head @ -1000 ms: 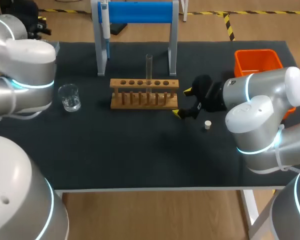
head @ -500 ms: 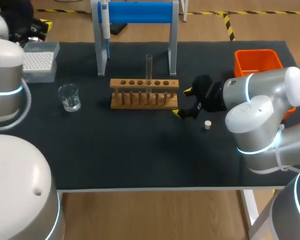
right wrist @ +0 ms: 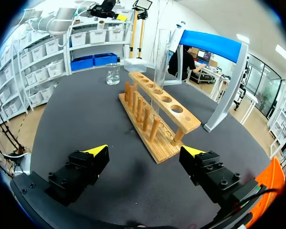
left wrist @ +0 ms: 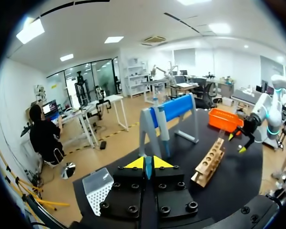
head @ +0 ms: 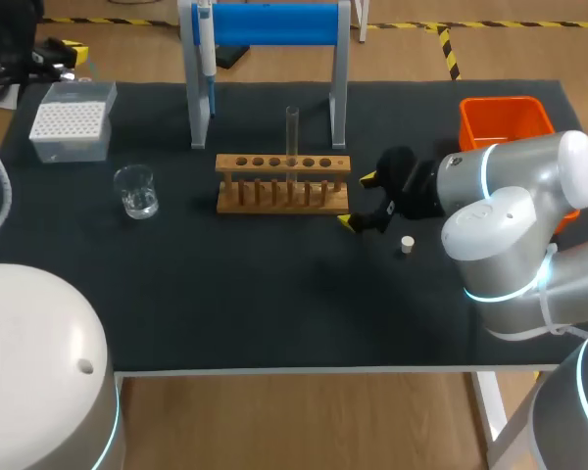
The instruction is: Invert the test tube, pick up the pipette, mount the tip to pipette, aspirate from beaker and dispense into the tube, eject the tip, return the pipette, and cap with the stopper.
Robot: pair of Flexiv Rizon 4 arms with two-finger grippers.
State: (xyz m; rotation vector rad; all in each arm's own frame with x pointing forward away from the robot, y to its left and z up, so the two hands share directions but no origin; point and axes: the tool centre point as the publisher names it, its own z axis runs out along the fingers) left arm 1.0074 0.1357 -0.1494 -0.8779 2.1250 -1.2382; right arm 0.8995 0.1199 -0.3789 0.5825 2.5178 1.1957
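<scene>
A clear test tube [head: 292, 132] stands upright in the wooden rack [head: 283, 183]; in the right wrist view the test tube [right wrist: 160, 62] rises ahead of my right gripper [right wrist: 145, 151]. That right gripper [head: 358, 201] stands open and empty just right of the rack. A small white stopper [head: 407, 245] lies on the mat beside it. The pipette [head: 206, 44] hangs on the blue stand [head: 269, 24]. A glass beaker [head: 135, 190] sits left of the rack, with the tip box [head: 71, 119] behind it. My left gripper [left wrist: 146, 163] is shut on a thin pipette tip, above the tip box [left wrist: 99, 188] at the far left corner.
An orange bin [head: 505, 122] stands at the back right, behind my right arm. The stand's legs [head: 339, 93] straddle the mat behind the rack. Bare dark mat [head: 274, 294] runs along the front.
My left arm has pulled away to the left and back, uncovering the tip box. The right arm, tube and stopper have not moved.
</scene>
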